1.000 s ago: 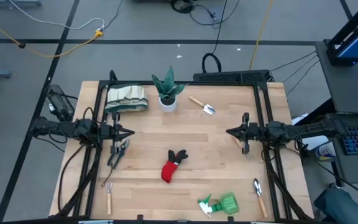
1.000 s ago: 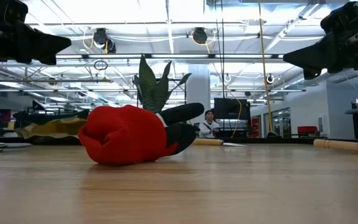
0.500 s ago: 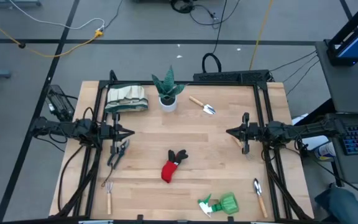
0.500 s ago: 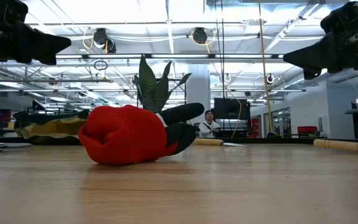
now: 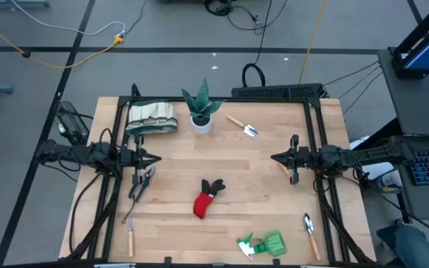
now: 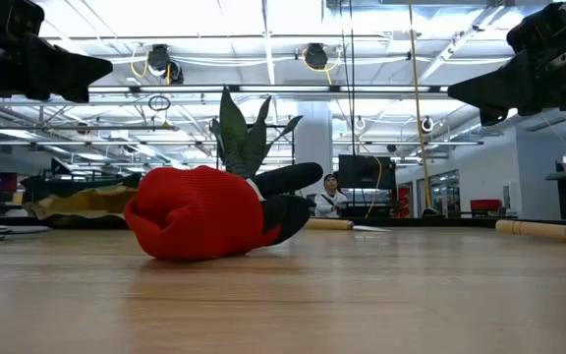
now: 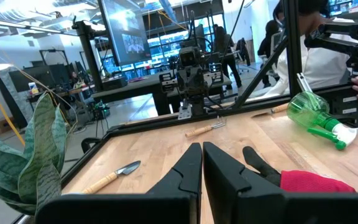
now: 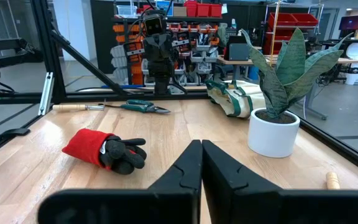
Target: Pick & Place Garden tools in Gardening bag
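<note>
Hovering at opposite table edges, left gripper and right gripper keep jaws clenched.

Nothing on the table has visibly moved

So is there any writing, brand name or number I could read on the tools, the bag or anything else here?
None can be read.
Spray bottle, bag and plant pot: no label shows; the glove's is too small to read.
Big screen in the room behind: too blurred to read.
</note>
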